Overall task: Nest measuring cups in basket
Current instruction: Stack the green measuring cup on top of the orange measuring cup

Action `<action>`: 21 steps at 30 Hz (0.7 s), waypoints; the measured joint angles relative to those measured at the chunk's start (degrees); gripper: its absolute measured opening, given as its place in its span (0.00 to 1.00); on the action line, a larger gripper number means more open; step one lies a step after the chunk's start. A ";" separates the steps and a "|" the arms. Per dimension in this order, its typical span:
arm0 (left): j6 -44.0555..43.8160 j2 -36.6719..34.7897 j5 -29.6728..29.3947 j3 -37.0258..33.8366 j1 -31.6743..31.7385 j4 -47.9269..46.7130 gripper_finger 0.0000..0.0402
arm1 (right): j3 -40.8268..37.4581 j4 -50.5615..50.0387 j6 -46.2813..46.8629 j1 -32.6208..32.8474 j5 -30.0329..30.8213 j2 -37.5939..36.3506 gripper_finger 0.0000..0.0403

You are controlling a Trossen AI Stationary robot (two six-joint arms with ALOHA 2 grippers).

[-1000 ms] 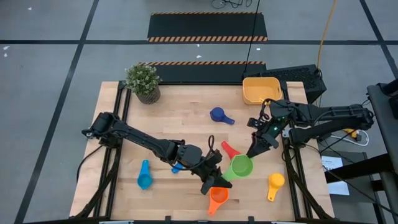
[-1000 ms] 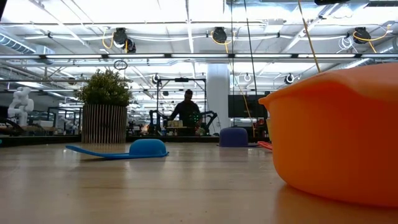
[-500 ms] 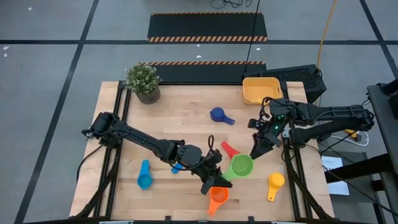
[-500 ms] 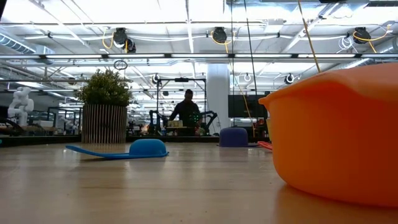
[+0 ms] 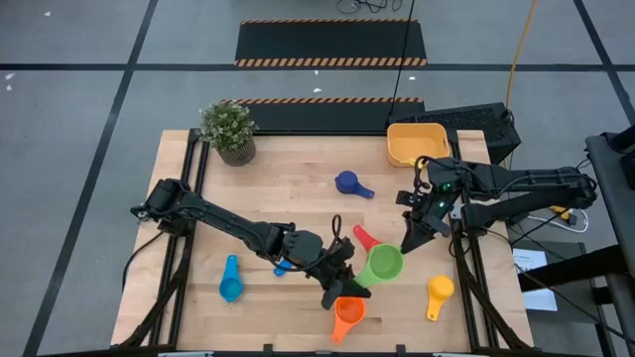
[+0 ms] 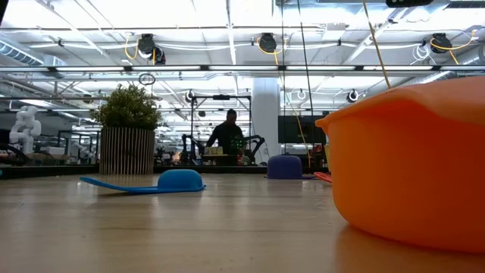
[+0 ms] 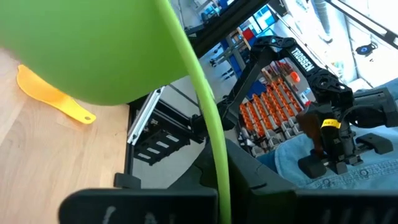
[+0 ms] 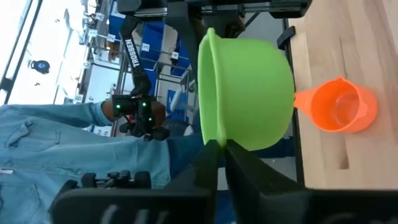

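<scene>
The right claw has snapped closed since a moment ago, and now it pinches the rim of the green cup at lower centre-right of the high view; nothing else on the worktop has shifted. The left claw is clenched on the handle of that same green cup, so both arms grip it at once. In the right wrist view the rim runs straight down between the two dark fingers. Just below the green cup lies the orange cup, near the frame's bottom edge. The yellow cup sits to the lower right, the red cup is just up-left of the green one, touching or nearly so. The dark blue cup rests at centre, the teal cup at lower left. The basket stands at upper right, the potted plant at upper left of the worktop. A person shows far back in the low view.
</scene>
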 joint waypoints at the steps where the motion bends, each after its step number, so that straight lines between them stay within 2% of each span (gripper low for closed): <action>1: -0.32 0.00 -0.04 0.00 0.00 0.04 0.04 | 0.00 -0.03 -0.45 -0.05 0.24 0.00 0.02; 12: -9.14 0.00 -1.86 0.00 -0.16 -2.88 0.27 | 0.00 -0.12 -2.05 -0.10 1.40 0.00 0.00; 21: -12.99 0.00 -3.70 0.00 -2.96 -4.91 0.46 | 0.00 -4.59 -3.46 -0.86 -3.25 -2.61 0.00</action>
